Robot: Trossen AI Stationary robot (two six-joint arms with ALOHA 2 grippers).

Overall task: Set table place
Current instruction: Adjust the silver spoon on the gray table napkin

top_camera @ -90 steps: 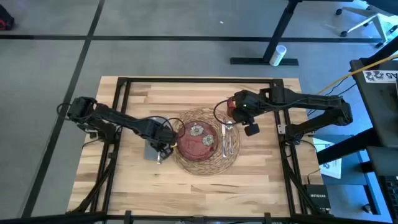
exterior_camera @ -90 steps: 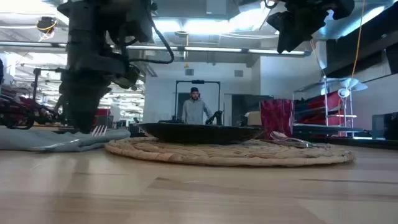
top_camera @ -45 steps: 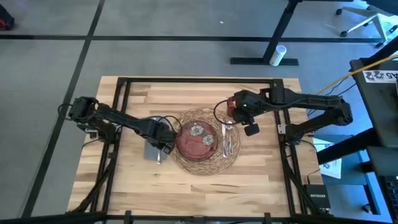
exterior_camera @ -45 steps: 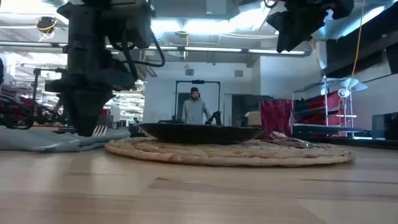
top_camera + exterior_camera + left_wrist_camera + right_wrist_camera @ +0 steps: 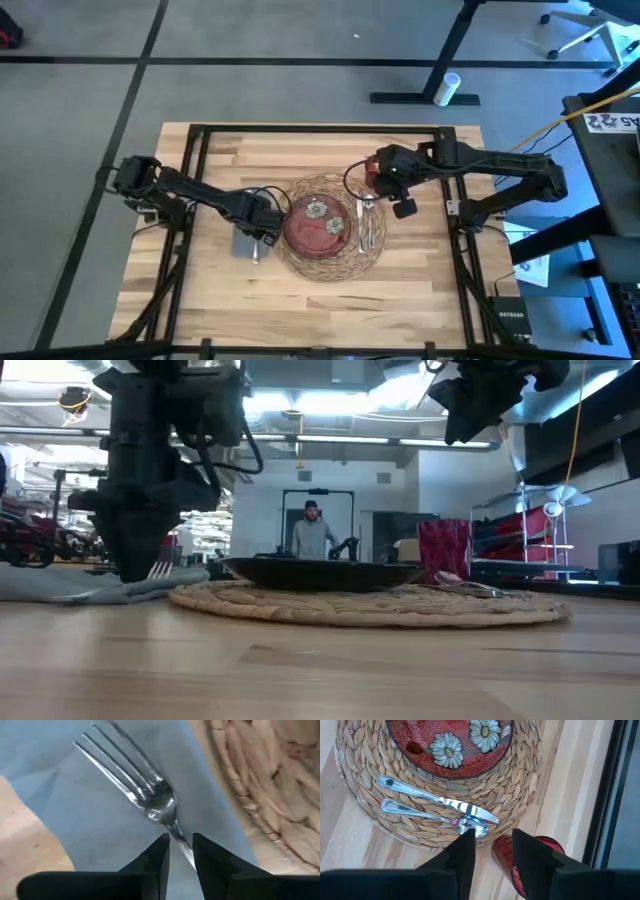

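1. The fork lies on the gray napkin, just beside the woven mat on its left side. It looks thin, stiff, smooth and slippery, so the narrow neck below the tines seems the surest place to pinch it.
2. The left tool is down over the napkin with its fingers slightly apart, straddling the fork's neck; I cannot tell if they touch it.
3. The napkin is soft and light, and would likely drag or bunch if the fork is slid across it.
4. The red plate with two pale flowers sits mid-mat; the knife and spoon lie side by side on the mat's right part.
5. The red cup stands on the bench just off the mat's edge.
6. The right tool hovers above the cup and spoon, fingers apart, holding nothing.
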